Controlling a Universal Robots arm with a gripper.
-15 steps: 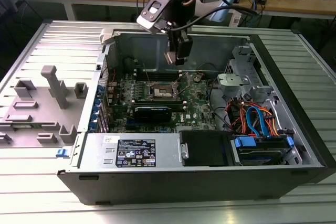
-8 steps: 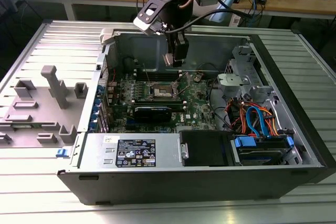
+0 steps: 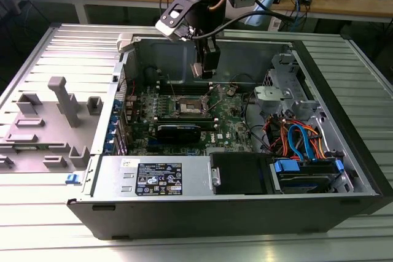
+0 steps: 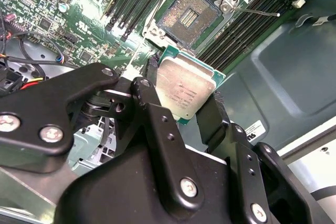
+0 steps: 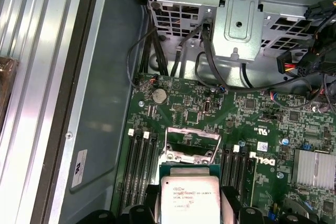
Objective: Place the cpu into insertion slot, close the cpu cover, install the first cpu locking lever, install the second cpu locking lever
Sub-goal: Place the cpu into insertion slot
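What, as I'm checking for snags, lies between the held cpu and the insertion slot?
Nothing; in the second wrist view the stretch from cpu to insertion slot is bare.

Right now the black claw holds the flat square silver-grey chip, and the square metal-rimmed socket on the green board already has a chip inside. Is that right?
Not quite. The black claw holds the flat square silver-grey chip, but the square metal-rimmed socket on the green board is empty, as the second wrist view shows.

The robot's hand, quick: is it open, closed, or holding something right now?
Hand: closed on the cpu, gripping it by two opposite edges, off the board; the insertion slot is empty.
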